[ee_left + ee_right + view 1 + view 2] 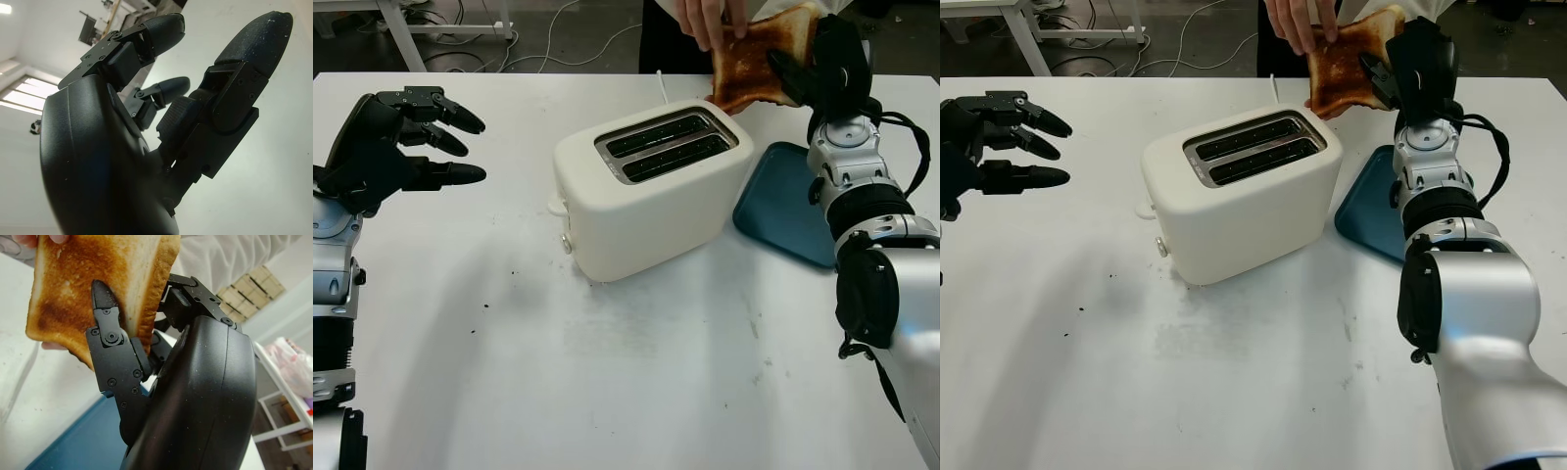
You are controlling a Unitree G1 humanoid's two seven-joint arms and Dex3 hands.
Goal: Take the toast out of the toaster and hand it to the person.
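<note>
Fingers of right hand pinching tilted toast, person's hand gripping far edge

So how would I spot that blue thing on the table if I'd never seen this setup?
Find the white toaster in the middle of the white table. Just beyond its end on the robot's right lies the tray, flat and teal-blue with rounded corners, below the right hand holding toast. It is the table's one coloured thing.

A: Setting? Looks like a lab or test room, not a home kitchen.
B: Agreed. Plain white tabletop, loose cables trailing over a dark floor, white metal table legs behind.
A: Right wrist view adds stacked cardboard boxes against a bare wall.
</note>
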